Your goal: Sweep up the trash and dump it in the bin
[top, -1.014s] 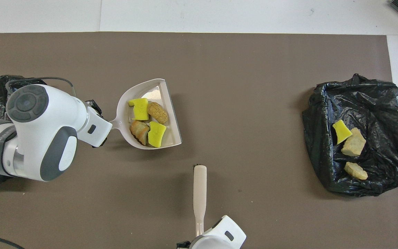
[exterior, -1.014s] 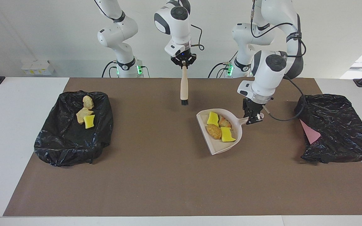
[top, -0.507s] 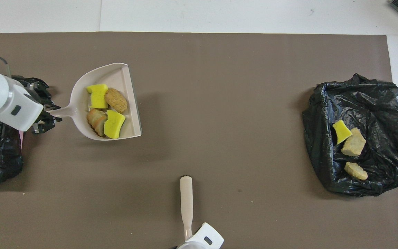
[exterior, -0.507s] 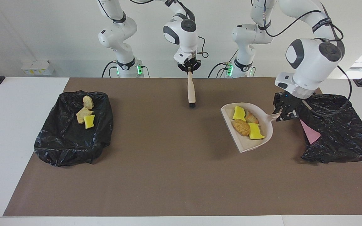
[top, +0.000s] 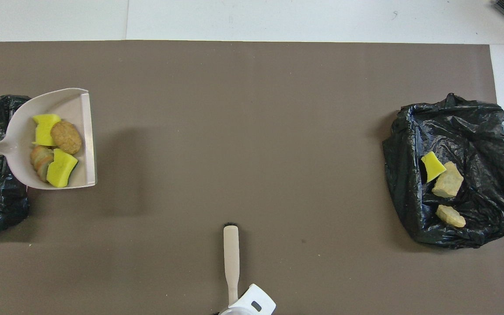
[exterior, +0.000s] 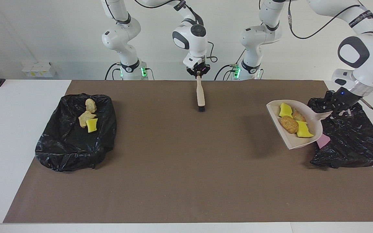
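Beige dustpan (exterior: pixel 295 127), lifted, carrying four trash scraps (exterior: pixel 292 120) (two yellow sponge, two bread-like), its handle clamped in the closed left gripper (exterior: pixel 334 111) above the edge of the black bin bag (exterior: pixel 351 139) at the left arm's end. Right gripper (exterior: pixel 198 73), fingers closed on the brush (exterior: pixel 200 95), is setting it down on the mat. Step in hand: carry to bin; next calls for tipping the pan over the bag's hollow without spilling onto the mat (exterior: pixel 186 168).

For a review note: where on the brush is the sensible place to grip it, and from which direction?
Grip the brush at the narrow end of its wooden handle, coming from above, bristles pointing down. The right gripper holds it exactly so: it lies low at the mat's edge nearest the robots, leaving the bristle end free to sweep.
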Controlling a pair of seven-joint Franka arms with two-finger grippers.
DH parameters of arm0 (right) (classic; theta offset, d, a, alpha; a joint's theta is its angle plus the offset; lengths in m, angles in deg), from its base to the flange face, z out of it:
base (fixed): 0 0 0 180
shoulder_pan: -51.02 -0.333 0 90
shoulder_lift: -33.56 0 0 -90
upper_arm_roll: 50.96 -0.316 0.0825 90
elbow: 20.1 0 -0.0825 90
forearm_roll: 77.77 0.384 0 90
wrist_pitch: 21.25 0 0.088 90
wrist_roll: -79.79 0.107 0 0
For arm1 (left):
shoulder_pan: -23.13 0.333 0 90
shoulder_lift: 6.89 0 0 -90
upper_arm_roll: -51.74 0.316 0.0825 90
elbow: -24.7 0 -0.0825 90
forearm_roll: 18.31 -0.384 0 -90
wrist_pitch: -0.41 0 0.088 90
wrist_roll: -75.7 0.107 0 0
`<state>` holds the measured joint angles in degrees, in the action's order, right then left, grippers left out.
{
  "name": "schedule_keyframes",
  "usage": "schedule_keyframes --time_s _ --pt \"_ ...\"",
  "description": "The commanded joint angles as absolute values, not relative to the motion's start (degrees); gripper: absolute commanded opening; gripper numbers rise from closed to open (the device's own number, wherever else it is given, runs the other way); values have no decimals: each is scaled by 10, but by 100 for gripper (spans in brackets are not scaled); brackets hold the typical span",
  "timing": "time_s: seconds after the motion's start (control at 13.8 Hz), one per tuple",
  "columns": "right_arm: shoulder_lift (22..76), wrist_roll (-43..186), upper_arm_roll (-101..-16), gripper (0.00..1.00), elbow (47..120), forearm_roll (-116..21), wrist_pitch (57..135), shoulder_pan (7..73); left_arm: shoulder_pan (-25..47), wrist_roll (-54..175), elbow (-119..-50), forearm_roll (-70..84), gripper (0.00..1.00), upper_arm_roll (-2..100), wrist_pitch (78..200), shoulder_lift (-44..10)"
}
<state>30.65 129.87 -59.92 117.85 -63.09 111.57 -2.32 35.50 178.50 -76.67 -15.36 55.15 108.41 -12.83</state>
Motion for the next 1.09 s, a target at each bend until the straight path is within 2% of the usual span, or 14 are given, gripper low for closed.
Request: schedule_keyframes --time_s 0.0,0.14,0.36,0.58,0.65,0.72,0.87,1.01 --pt "307 1314 -598 39 1169 -647 1109 -13 406 1835 -725 -182 0 546 1067 -147" --pt "297 1309 -598 47 1167 -648 1101 11 436 1884 -703 -222 0 547 1075 -165" --pt "264 1308 -597 67 1133 -648 1054 72 483 2026 -657 -266 0 547 1140 -219" --pt "232 1281 -595 77 1089 -651 984 143 482 1999 -659 -298 0 549 1179 -223" --pt "224 1272 -594 86 1076 -663 958 173 482 1957 -659 -326 0 549 1185 -223" --pt "216 1264 -594 88 1054 -691 929 201 478 1910 -663 -367 0 549 1191 -222" --pt "214 1216 -594 91 996 -735 887 259 466 1848 -686 -457 0 548 1217 -212" --pt "220 1147 -596 100 941 -740 862 324 460 1837 -692 -486 0 549 1229 -204"
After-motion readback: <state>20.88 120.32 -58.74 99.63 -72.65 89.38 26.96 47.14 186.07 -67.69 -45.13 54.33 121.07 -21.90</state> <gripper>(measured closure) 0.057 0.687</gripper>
